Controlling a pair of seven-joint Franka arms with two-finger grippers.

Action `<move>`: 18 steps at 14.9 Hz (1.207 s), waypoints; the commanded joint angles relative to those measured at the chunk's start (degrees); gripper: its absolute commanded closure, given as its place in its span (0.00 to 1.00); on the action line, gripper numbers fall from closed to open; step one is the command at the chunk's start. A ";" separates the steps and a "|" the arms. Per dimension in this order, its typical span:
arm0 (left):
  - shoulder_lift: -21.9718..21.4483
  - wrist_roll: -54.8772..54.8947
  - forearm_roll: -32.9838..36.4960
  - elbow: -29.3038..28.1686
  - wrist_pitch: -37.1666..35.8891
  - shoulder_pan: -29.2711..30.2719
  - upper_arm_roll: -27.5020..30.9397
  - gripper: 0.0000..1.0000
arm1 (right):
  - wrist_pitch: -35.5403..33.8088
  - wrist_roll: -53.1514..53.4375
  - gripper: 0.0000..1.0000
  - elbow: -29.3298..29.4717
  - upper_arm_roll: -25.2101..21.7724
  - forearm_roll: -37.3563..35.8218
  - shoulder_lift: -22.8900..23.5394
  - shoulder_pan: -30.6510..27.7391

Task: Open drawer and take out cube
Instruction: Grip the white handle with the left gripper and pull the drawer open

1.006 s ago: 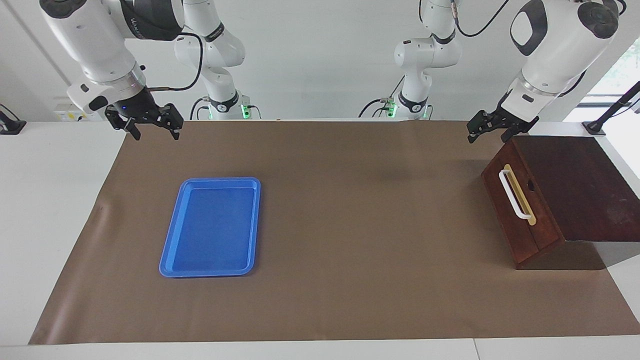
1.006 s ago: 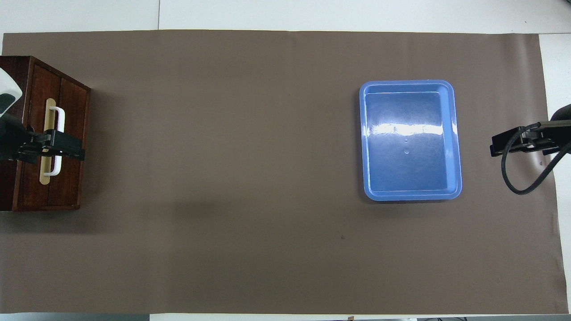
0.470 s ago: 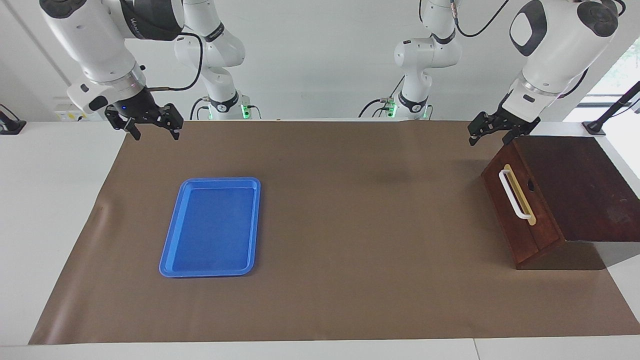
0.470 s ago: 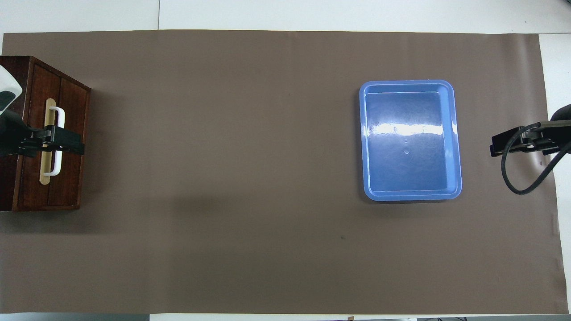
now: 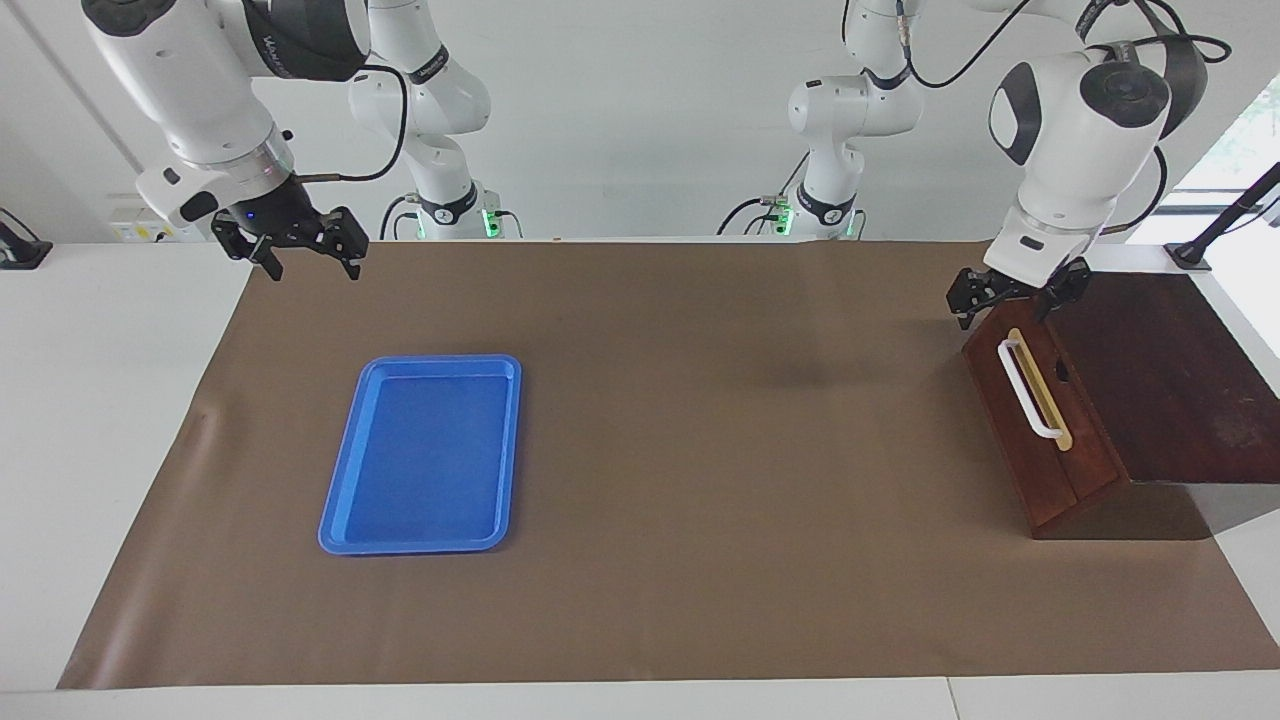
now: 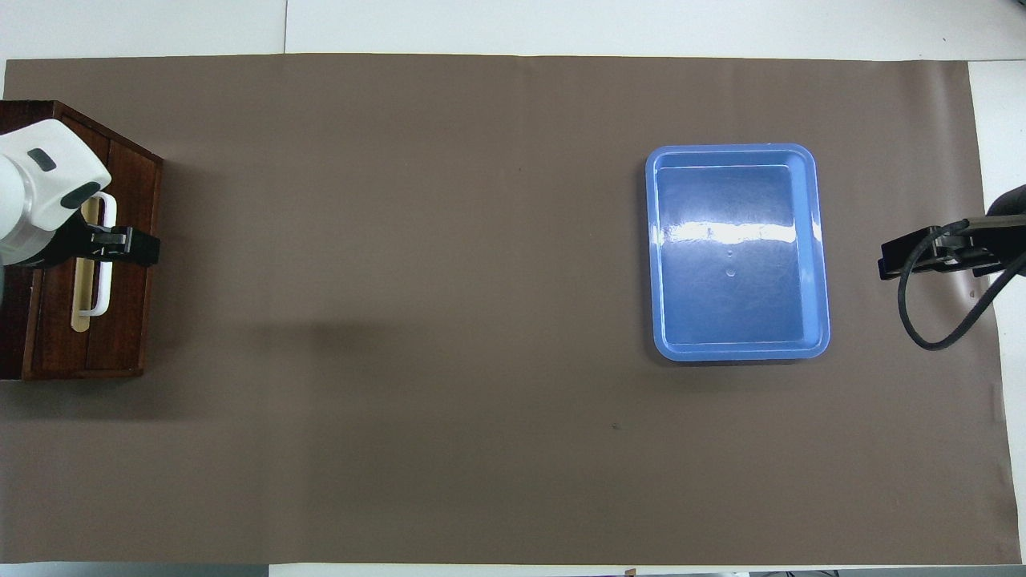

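The drawer (image 5: 1040, 420) is shut in its dark reddish-brown wooden box at the left arm's end of the table, its white bar handle (image 5: 1028, 390) facing the middle of the table. My left gripper (image 5: 1008, 306) is open, low over the top edge of the drawer front, just above the middle of the handle. From overhead, the left gripper (image 6: 120, 244) covers part of the handle (image 6: 100, 280). My right gripper (image 5: 312, 262) waits open in the air at the right arm's end. The cube is hidden.
An empty blue tray (image 5: 425, 450) lies on the brown mat (image 5: 700, 450) toward the right arm's end, also seen from overhead as the tray (image 6: 737, 256). White table shows around the mat's edges.
My left gripper has come down and turned toward the drawer front, ending just above the handle. The right arm has not moved. The drawer stays shut.
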 commanded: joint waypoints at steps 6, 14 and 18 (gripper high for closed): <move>4.76 -10.89 16.04 -7.42 12.28 -3.77 1.25 0.00 | 1.30 -0.71 0.00 -0.89 0.27 0.95 -0.91 0.08; 5.90 -12.12 20.80 -11.30 19.94 -3.42 4.50 0.00 | 1.75 -0.27 0.00 -1.24 0.62 0.95 -1.09 0.25; 7.73 -14.74 20.80 -12.26 22.83 -3.51 5.12 0.00 | 1.83 -0.27 0.00 -1.24 0.53 0.95 -1.00 -0.62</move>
